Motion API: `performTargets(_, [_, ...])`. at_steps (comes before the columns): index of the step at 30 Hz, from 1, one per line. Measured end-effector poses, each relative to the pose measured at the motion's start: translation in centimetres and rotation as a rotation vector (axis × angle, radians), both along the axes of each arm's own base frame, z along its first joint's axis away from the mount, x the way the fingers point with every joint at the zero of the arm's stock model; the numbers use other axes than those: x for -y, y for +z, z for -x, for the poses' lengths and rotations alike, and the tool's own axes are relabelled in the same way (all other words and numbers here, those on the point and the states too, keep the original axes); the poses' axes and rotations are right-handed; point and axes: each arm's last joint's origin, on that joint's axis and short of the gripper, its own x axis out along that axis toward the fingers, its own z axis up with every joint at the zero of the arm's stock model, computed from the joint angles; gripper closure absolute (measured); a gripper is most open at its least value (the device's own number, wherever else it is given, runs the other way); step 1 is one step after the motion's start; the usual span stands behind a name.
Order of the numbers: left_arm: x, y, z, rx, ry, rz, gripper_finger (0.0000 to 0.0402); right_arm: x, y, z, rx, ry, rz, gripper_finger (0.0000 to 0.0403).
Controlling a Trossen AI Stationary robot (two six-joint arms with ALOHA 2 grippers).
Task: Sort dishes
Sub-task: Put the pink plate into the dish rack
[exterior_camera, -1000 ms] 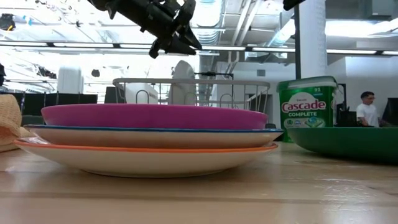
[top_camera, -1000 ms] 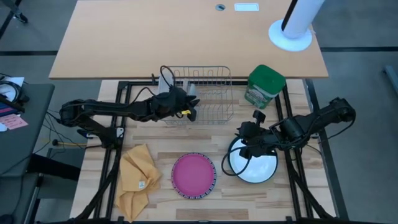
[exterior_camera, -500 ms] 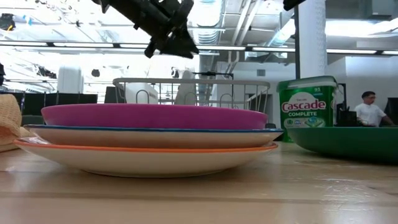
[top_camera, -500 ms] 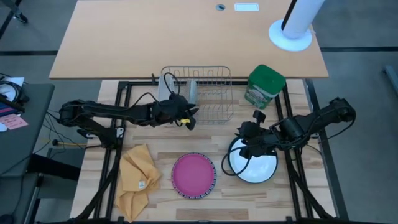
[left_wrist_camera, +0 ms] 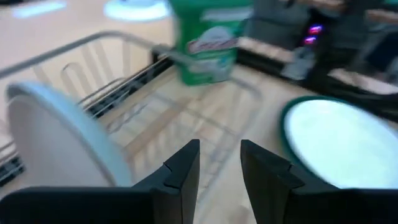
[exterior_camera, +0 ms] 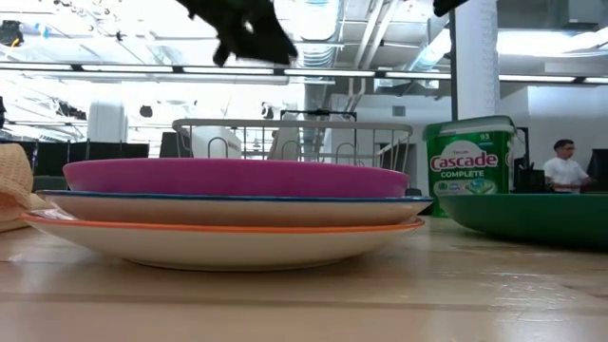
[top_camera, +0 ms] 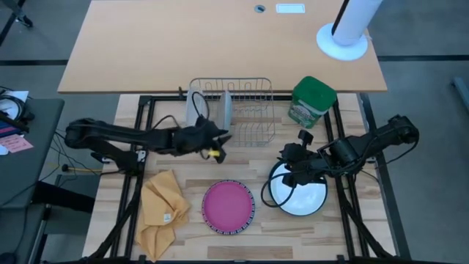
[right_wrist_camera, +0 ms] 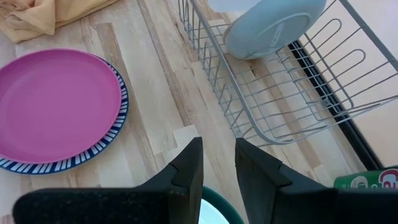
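Observation:
A small grey plate (top_camera: 226, 110) stands on edge in the wire rack (top_camera: 253, 125); it also shows as the grey plate (left_wrist_camera: 56, 143) in my left wrist view. My left gripper (top_camera: 223, 139) hovers open just in front of the rack, fingers (left_wrist_camera: 186, 171) a narrow gap apart with nothing between them. A magenta plate (top_camera: 228, 207) tops a stack (exterior_camera: 228, 209) of a blue-rimmed and an orange-rimmed plate near the front edge. The white plate with a green rim (top_camera: 300, 196) lies flat at the right. My right gripper (top_camera: 287, 172) hangs open above its left edge.
A green detergent canister (top_camera: 311, 101) stands right of the rack. A yellow cloth (top_camera: 163, 209) lies crumpled at the front left. A frosted container (top_camera: 196, 105) stands at the rack's left end. Bare wood lies between rack and plate stack. A person (exterior_camera: 562, 166) is far behind.
My left gripper has drawn back from over the rack toward the table's near edge and a little left, rolling slightly as it went. The grey plate stays standing in the rack. My right gripper has kept still.

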Motion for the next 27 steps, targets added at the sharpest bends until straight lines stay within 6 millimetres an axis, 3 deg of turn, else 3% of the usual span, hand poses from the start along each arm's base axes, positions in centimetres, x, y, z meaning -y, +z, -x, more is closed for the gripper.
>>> performTargets(6, [3.6,3.4,3.1,0.096,-0.302,0.029,0.0293,0.0,0.0,0.0,0.001,0.0,-0.001,0.0308])
performTargets(10, [6.1,4.0,4.8,0.086,-0.546,0.113,0.0293,-0.1,0.1,-0.1,0.015,0.0,-0.007,0.0308])
performTargets(18, [10.8,1.3,5.8,-0.141,-0.69,0.119,0.0293,-0.4,0.6,-0.9,0.134,-0.036,-0.091,0.0308])
performTargets(27, [11.9,-2.4,5.3,-0.41,-0.686,0.142,0.0293,-0.8,0.7,-1.0,0.16,-0.038,-0.188,0.0308])
